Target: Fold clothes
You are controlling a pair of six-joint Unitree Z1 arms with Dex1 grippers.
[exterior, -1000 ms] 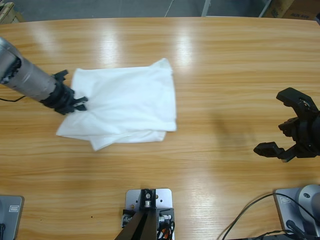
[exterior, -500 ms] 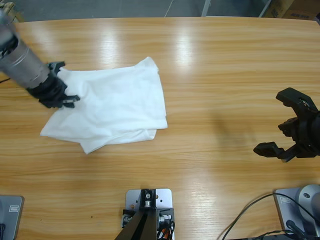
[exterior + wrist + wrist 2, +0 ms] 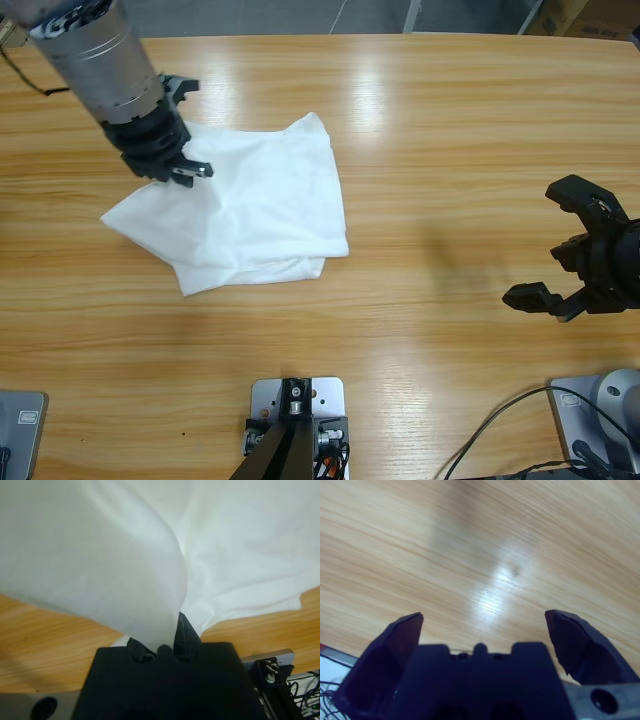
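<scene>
The clothes are one white T-shirt (image 3: 250,210), lying folded and rumpled on the left half of the wooden table. My left gripper (image 3: 178,165) comes in from the upper left and is shut on the shirt's upper left edge. In the left wrist view the white cloth (image 3: 150,555) rises out of the closed jaws of the left gripper (image 3: 175,635) and fills most of the picture. My right gripper (image 3: 552,245) hangs open over bare wood at the far right, well away from the shirt. The right wrist view shows the right gripper (image 3: 485,630) with nothing between its fingers.
The wooden table (image 3: 450,130) stretches wide between the shirt and the right arm. Its far edge runs along the top of the high view. Black cables (image 3: 500,420) lie near the front right corner.
My left arm has swung from the shirt's left side up and to the right, dragging the gripped edge with it, so the shirt shifted and bunched. The right arm has hardly moved.
</scene>
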